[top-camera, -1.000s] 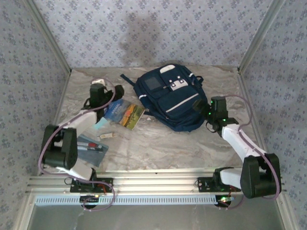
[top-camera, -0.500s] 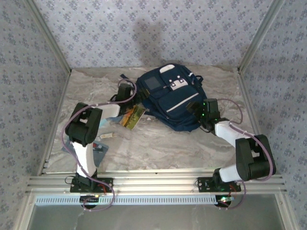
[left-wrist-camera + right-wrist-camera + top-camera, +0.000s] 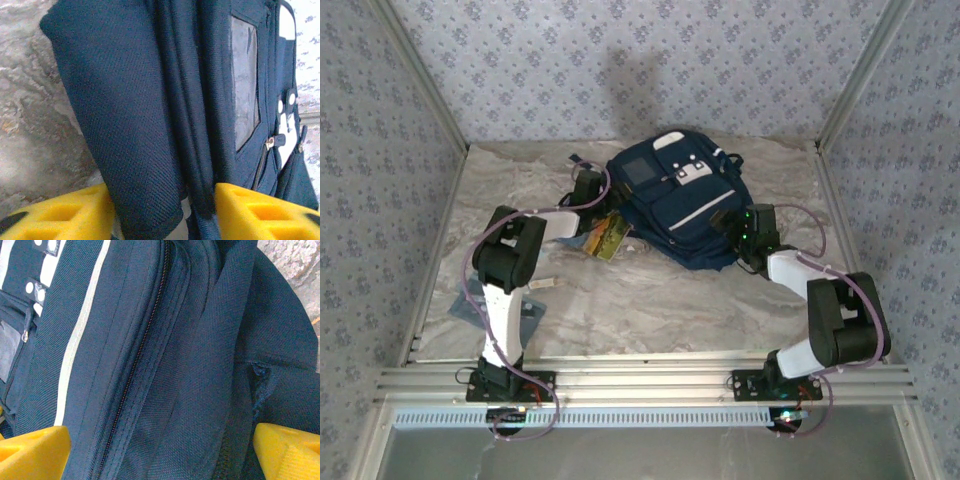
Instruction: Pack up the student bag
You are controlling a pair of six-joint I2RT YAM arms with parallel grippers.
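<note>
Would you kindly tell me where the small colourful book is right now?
In the top view, the colourful book lies on the table left of centre, beside the student bag's near-left edge, just nearer than the left pincer.

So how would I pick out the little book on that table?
Find the big navy backpack at the middle of the grey marbled table. The book lies flat by its left side, partly under the left arm. Its bright yellow-and-green cover stands out from the plain navy fabric beside it.
</note>
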